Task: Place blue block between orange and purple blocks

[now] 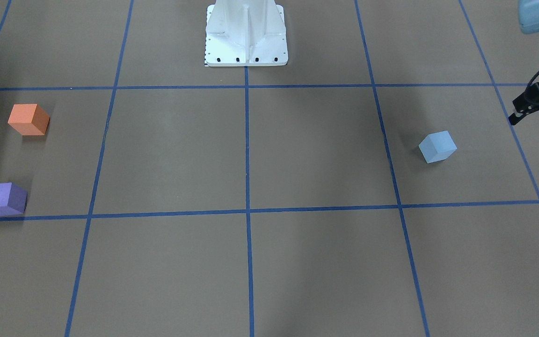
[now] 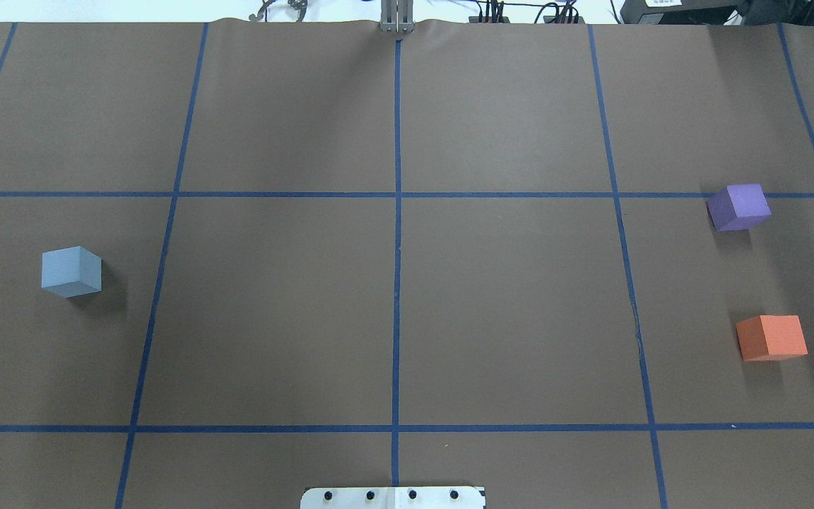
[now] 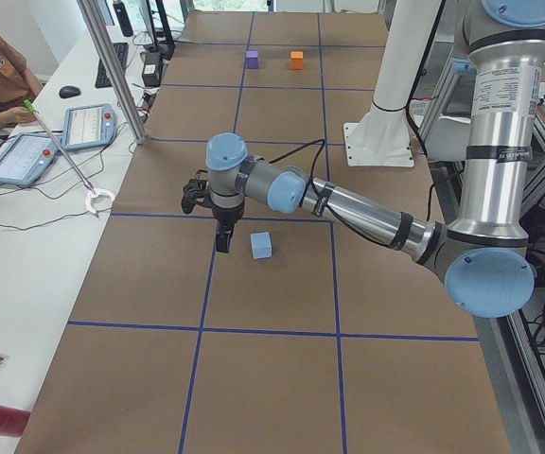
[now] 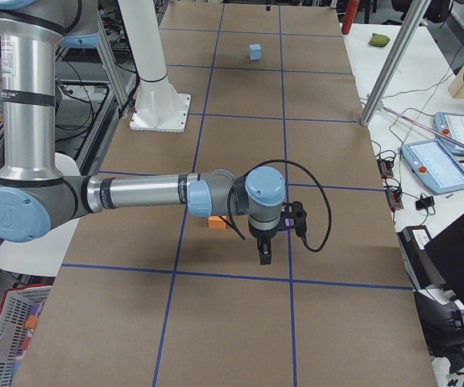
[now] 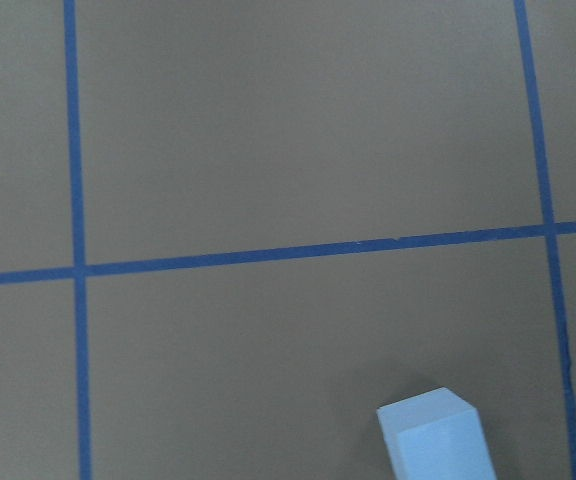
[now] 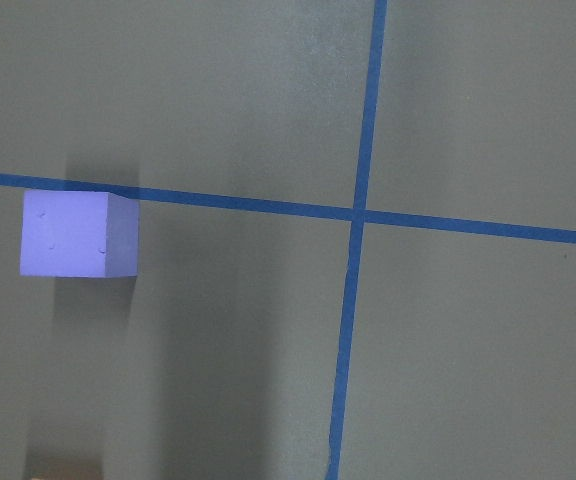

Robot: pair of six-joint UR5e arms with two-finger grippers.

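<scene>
Brown counter (image 1: 297,154) carries the blue block (image 1: 438,146) on the robot's left side, well apart from the orange block (image 1: 28,120) and purple block (image 1: 3,199). Left end effector (image 1: 535,119) hangs released nearby; whether the right end effector (image 4: 264,256) is released or clenched cannot be told.

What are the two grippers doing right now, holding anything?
Left gripper: open, holding nothing.
Right gripper: holding nothing; whether it is open or closed cannot be told from this side view.

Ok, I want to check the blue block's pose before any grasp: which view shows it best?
Overhead exterior: the blue block sits whole, large and unobstructed. Front-facing shows it whole too, near the left pincer. Left wrist crops it at the frame's bottom; both side views show it small; right wrist misses it.
</scene>
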